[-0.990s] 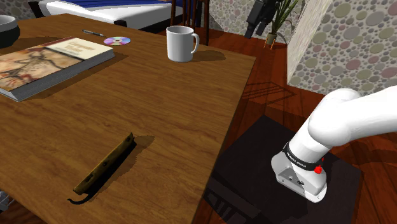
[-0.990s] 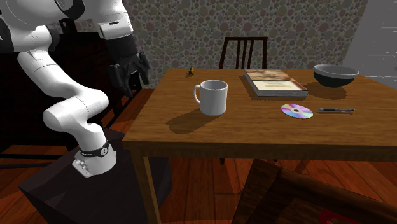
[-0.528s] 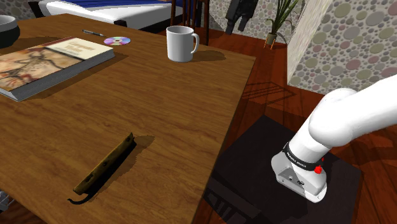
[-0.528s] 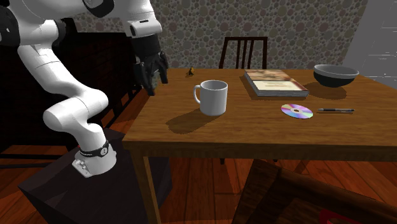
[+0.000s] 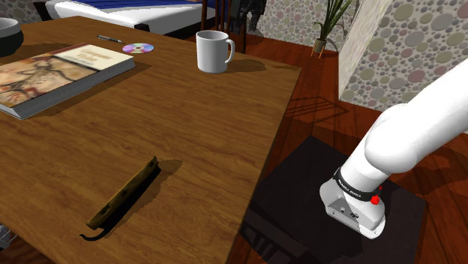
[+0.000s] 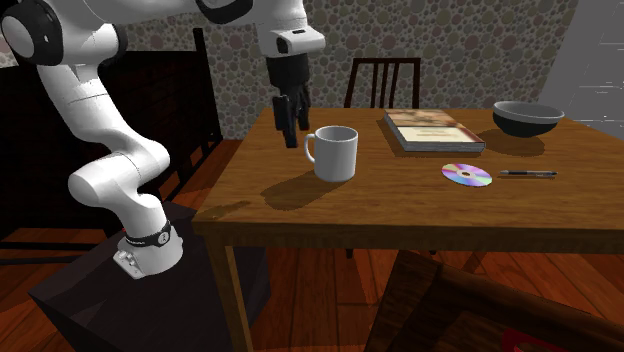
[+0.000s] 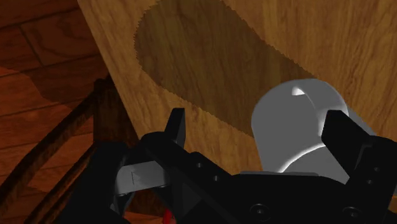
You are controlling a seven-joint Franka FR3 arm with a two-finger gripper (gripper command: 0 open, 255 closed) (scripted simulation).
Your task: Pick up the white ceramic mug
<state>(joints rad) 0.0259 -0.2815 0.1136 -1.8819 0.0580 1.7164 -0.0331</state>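
Observation:
A white mug [image 6: 337,152] stands upright near the table's [image 6: 400,205] corner, its handle toward the second exterior view's left. The same mug [image 5: 213,51] sits at the far edge in the shoulder view. My black gripper [image 6: 289,126] hangs fingers-down just left of the handle in the second exterior view, a little above the tabletop and apart from the mug. In the wrist view the gripper [image 7: 254,130] is open, its fingers wide apart. There the mug [image 7: 298,124] lies below, close to one finger [image 7: 338,130], untouched.
A book [image 6: 432,130], a CD [image 6: 467,175], a pen [image 6: 527,173] and a dark bowl [image 6: 527,118] lie beyond the mug. A dark wooden stick [image 5: 124,196] lies near the front edge. A chair [image 6: 382,78] stands behind the table, another chair back [image 6: 450,300] in front.
The arm has swung in from beside the table. The gripper moved over the table's edge and now hangs next to the mug's handle. The mug has not moved.

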